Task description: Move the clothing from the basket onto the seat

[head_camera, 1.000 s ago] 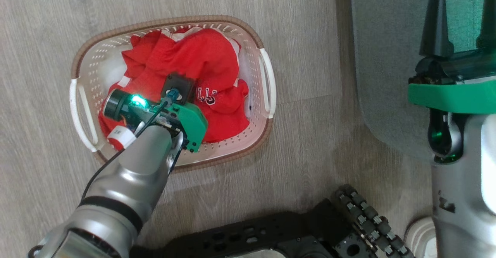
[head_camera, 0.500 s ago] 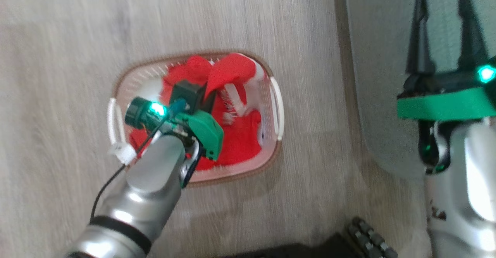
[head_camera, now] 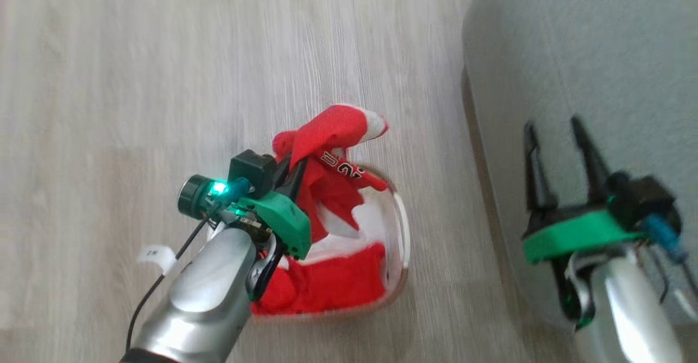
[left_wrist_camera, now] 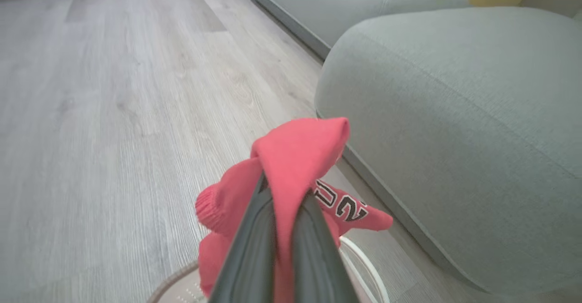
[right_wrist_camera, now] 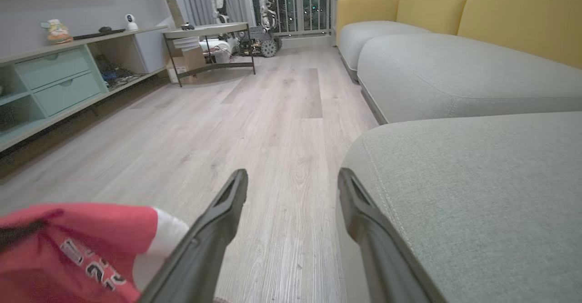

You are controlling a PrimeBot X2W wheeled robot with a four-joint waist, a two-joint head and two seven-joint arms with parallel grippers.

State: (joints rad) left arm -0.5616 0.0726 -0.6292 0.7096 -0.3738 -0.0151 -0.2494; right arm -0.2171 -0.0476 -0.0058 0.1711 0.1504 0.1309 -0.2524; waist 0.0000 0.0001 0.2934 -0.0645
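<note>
Fingers [left_wrist_camera: 248, 248] of the left gripper [left_wrist_camera: 284, 194] are pressed together at the bottom centre of the left wrist view, pinching a fold of the red jersey [left_wrist_camera: 300, 153], which drapes over both tips. Dark lettering and a "2" show on the cloth hanging to the right of the fingers. In the head view the same gripper [head_camera: 292, 169] sits left of centre and holds the jersey [head_camera: 332, 128] up above the basket [head_camera: 402, 227], the garment's white-trimmed end pointing toward the upper right. A second red garment [head_camera: 332, 281] lies inside the basket, lower in the frame. The basket stands on the pale wood-look floor [head_camera: 136, 79], with its white handle [left_wrist_camera: 363, 257] near the foot of the seat [left_wrist_camera: 454, 112].

The right gripper [head_camera: 552, 134] is at the right of the head view, its two dark fingers spread wide and holding nothing, over the edge of the grey-green seat [head_camera: 572, 52]. In the right wrist view those open fingers [right_wrist_camera: 218, 221] frame bare floor, the seat [right_wrist_camera: 477, 180] fills the right side, and the jersey [right_wrist_camera: 68, 244] shows blurred at the lower left.
</note>
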